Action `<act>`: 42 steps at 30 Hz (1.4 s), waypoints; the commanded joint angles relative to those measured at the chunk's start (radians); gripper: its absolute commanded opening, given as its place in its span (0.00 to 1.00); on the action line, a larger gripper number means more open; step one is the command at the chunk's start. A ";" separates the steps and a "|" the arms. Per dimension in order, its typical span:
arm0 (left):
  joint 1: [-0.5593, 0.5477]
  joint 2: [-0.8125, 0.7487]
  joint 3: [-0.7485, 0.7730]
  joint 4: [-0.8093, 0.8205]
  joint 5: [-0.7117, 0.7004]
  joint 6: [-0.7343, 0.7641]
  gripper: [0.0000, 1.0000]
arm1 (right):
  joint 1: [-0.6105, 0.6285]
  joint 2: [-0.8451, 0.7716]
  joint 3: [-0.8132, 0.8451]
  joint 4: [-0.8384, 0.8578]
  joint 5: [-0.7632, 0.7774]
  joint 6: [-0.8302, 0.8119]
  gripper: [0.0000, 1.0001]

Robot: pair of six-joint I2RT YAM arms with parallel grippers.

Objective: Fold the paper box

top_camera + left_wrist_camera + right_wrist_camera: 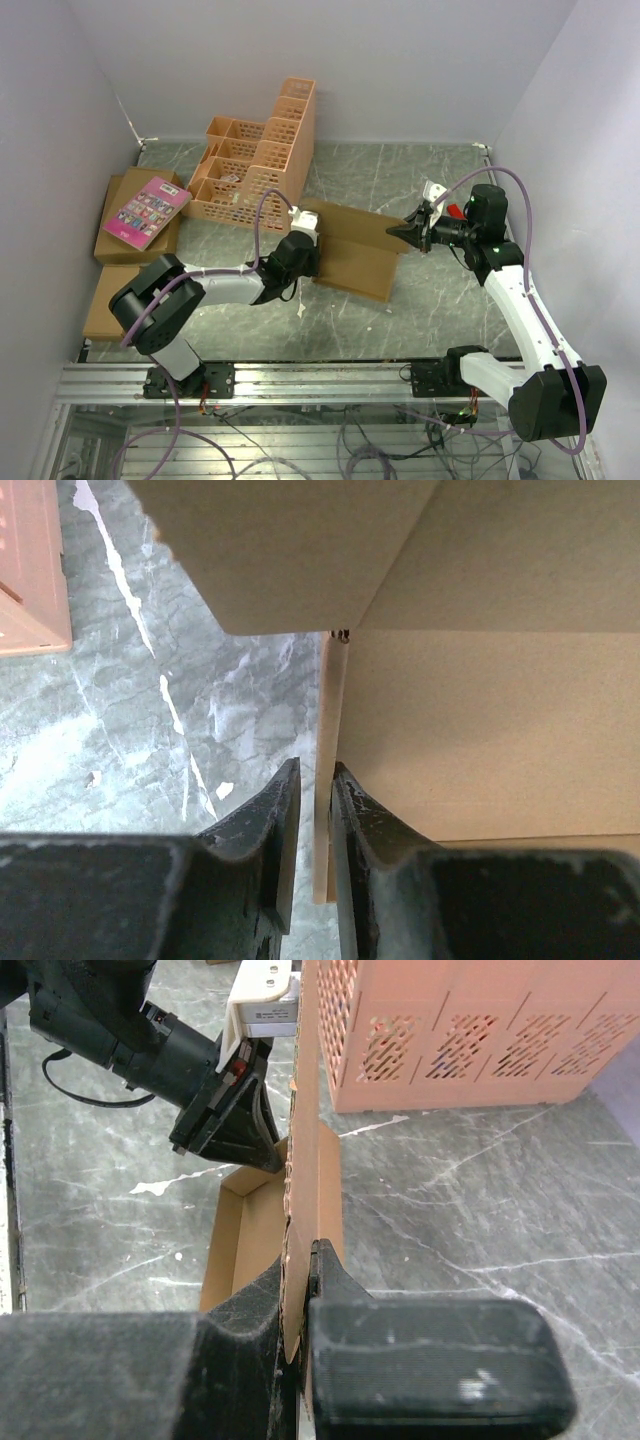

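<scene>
The paper box (350,258) is pinched by the shut right end effector (298,1260), but a flap (328,720) between the left end effector's (317,770) nearly closed fingers (265,825), gripped or not cannot be told, could be let slip.

Robot test cell in a laboratory

A left arm (215,285) and a right arm (520,290) are seen bolted to an aluminium rail (330,380) along the bottom of the frame, with loose cables (300,440) tangled beneath it. The grey marbled surface (440,310) is enclosed by plain lilac walls (400,60) at left, top and right.
</scene>
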 commanded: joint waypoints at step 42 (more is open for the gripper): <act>0.456 -0.470 -0.192 0.543 1.106 -0.022 0.80 | -0.019 0.249 0.423 -0.798 -0.212 -0.560 0.00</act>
